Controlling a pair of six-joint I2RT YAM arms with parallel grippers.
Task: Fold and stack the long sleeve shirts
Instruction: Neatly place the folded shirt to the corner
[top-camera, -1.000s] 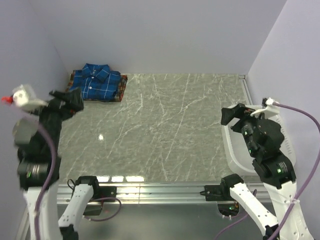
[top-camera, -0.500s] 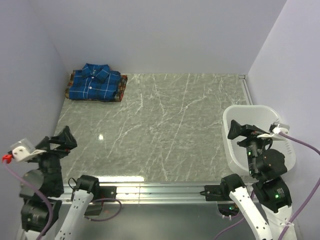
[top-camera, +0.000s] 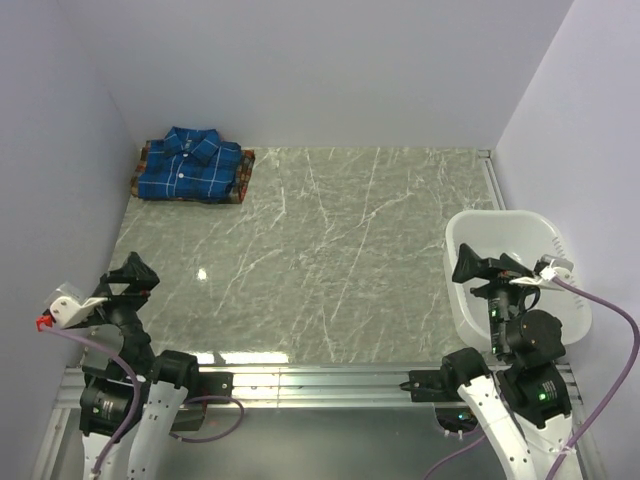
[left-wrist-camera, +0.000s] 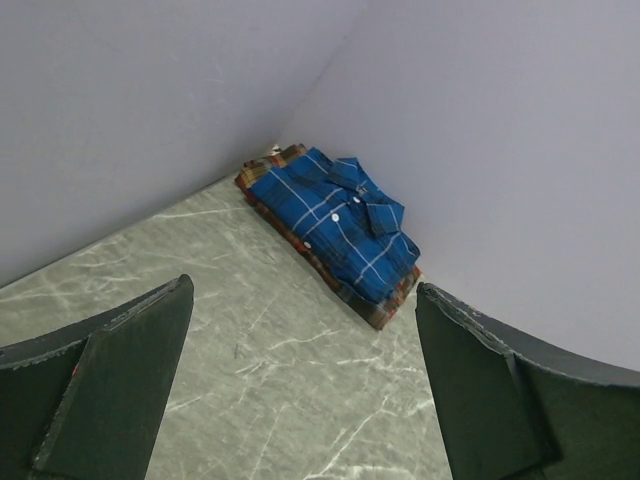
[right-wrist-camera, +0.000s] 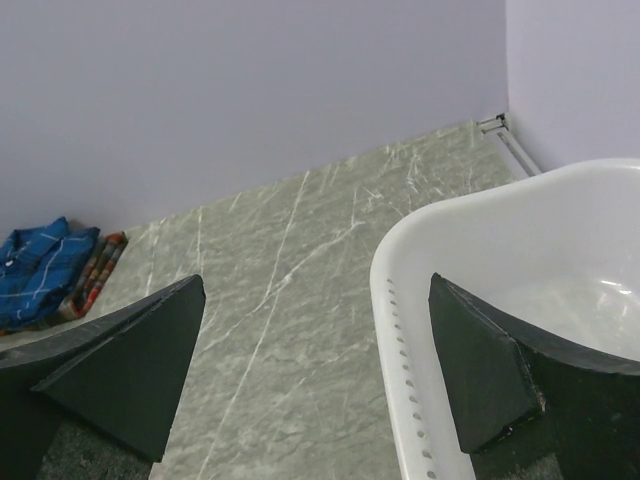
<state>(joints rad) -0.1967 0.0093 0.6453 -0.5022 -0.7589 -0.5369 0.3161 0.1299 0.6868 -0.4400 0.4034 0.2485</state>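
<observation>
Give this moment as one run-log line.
stack: blue shirt on red shirt, far-left corner | left gripper: open, empty | right gripper: open, empty, by basket

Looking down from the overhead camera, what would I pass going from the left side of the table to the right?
Stack of folded plaid shirts in the far left corner → bare marble table → white basket at the right edge.

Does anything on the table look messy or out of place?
Nothing stands out. The blue shirt lies folded neatly atop the red-orange shirt in the far left corner, the white basket sits upright at the right, and the left pincer and right pincer are open and empty.
</observation>
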